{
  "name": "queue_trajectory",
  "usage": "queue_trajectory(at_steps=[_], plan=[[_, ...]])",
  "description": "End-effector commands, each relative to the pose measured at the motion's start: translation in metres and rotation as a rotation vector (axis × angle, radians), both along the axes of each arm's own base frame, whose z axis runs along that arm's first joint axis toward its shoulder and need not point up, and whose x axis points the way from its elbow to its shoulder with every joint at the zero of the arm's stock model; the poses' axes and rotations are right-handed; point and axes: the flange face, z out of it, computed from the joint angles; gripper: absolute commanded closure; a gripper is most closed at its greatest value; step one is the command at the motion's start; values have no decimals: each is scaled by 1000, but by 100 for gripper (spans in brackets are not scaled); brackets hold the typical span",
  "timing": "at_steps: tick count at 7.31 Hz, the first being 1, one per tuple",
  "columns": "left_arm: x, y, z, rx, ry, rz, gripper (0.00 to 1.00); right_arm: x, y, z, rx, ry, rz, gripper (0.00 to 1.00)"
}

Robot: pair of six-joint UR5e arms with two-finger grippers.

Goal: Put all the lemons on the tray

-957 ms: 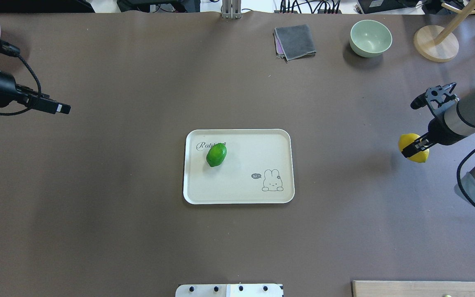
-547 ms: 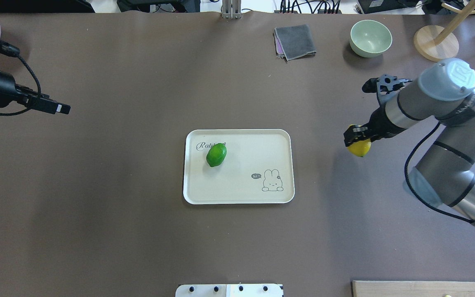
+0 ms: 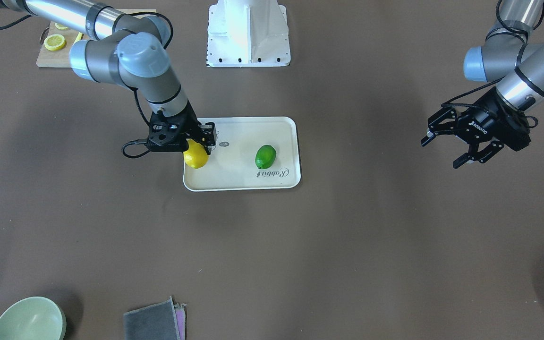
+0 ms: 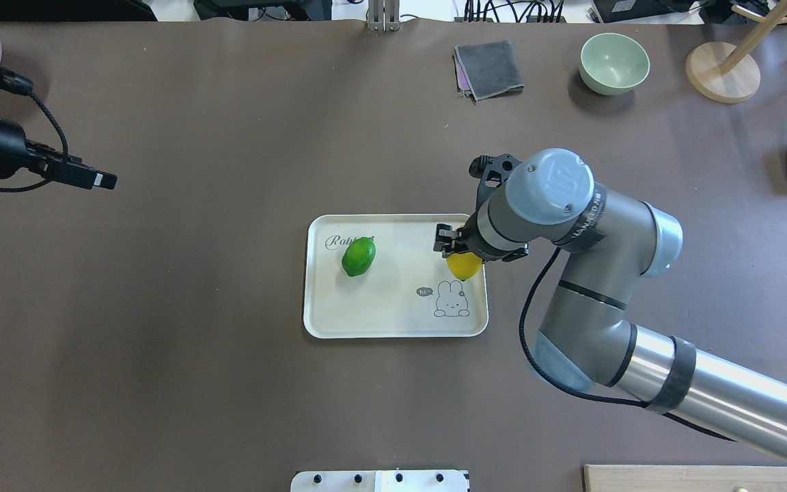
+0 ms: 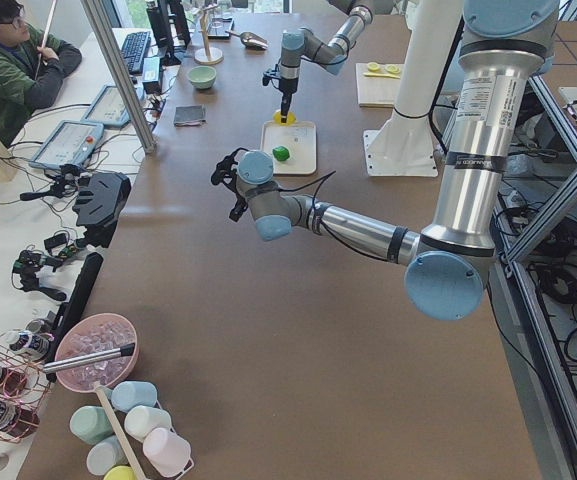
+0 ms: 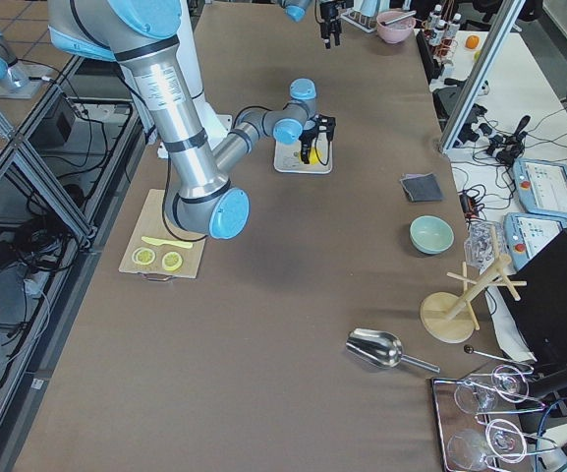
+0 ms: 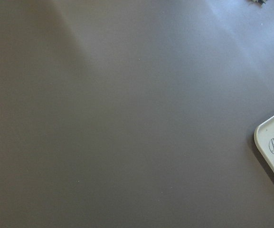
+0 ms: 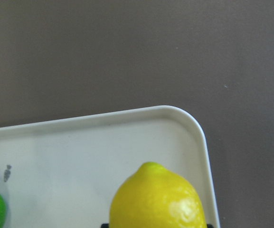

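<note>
Now on the last placement. Holding yellow lemon (image 4: 465, 266) in right gripper (image 3: 198, 147), jaws closed on it, just inside right end of tray (image 4: 393, 321); touching tray floor or not, cannot tell. Green lemon (image 4: 359, 256) already lying on tray near the script. Left gripper (image 3: 440, 153) parked well apart, jaws wide, empty. Next, by judgement: lower gently, release, lift straight up. Beware rolling toward the rim.
</note>
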Motion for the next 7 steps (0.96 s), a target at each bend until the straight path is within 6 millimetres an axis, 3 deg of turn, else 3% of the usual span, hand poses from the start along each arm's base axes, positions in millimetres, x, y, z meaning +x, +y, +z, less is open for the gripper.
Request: queue_trajectory(at_steps=[1,2,3,4,5,6,7], plan=[[0,0,-1,-3,3,-2,1,-20,3,-29,50,137,76,0],[0,0,-1,-5,2,-2,1,-2,-8,-38,76,127,64,0],[0,0,0,-9,0,-2,1,29,-34,-40,71,99,13,0],[0,-1,6,-19,-9,-2,1,74,-68,-23,76,86,-74,0],[-6,-1,24,-41,-29,-10,1,107,-85,14,127,117,-173,0],[-40,-11,47,-42,-60,-60,1,149,-93,60,189,172,-222,0],[-80,-15,83,10,-122,-69,1,208,-97,98,265,222,-274,0]])
